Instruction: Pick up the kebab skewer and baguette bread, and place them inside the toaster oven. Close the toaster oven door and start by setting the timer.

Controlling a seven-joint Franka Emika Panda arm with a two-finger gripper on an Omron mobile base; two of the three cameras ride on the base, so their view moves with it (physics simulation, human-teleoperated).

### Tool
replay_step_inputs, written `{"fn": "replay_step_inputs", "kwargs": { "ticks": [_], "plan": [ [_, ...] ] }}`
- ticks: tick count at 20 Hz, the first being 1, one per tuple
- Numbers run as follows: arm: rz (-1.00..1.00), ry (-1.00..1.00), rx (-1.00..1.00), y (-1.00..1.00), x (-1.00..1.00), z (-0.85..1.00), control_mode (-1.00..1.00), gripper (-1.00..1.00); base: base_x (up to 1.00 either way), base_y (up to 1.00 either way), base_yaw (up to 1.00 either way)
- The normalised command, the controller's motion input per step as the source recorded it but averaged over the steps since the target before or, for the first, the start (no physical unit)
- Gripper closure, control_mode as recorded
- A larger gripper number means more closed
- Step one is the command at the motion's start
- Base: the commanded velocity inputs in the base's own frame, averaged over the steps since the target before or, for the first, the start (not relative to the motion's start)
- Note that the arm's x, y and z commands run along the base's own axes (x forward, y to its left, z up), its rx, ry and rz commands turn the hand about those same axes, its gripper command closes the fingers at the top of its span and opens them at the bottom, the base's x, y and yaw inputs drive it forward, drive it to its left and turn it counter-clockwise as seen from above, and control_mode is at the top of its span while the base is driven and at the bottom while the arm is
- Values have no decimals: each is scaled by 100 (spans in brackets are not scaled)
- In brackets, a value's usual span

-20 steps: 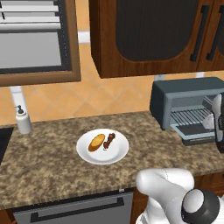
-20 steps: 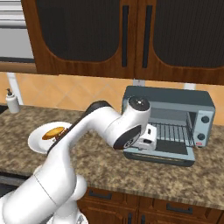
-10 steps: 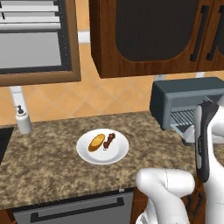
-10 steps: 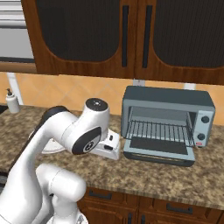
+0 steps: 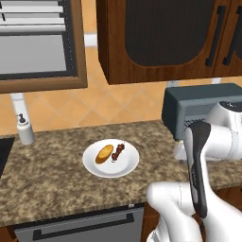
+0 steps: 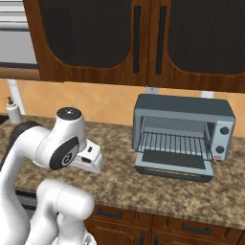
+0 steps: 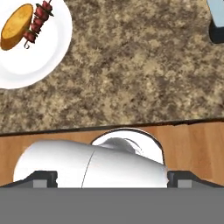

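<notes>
The baguette bread (image 5: 104,153) (image 7: 16,26) and the kebab skewer (image 5: 118,151) (image 7: 38,21) lie side by side on a white plate (image 5: 124,166) (image 7: 39,57). The toaster oven (image 6: 184,117) (image 5: 198,106) stands to the right, its door (image 6: 174,165) dropped open and a bare wire rack (image 6: 174,142) inside. My gripper (image 7: 112,178) (image 6: 94,161) hovers over the counter between plate and oven. Its fingertips (image 7: 43,177) stand wide apart, open, holding nothing. In the hand view the plate lies at the upper left.
A soap dispenser (image 5: 25,130) (image 6: 13,111) stands at the counter's back left. Granite counter (image 7: 131,65) stretches between plate and oven. Dark wood cabinets (image 6: 143,38) hang overhead. The counter's front edge (image 7: 131,122) runs just under my hand.
My arm has swung left, carrying the open gripper away from the oven's open door toward the plate side. Plate, food and oven have stayed put.
</notes>
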Motion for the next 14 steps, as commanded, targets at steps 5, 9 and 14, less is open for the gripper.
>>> {"fn": "replay_step_inputs", "kwargs": {
  "ticks": [5,9,14],
  "plan": [
    [0,0,0,57,5,0,-100,-100,0,0,0],
    [0,0,0,41,26,0,-100,-100,0,0,0],
    [-3,0,0,21,56,0,-100,-100,0,0,0]
  ]
}}
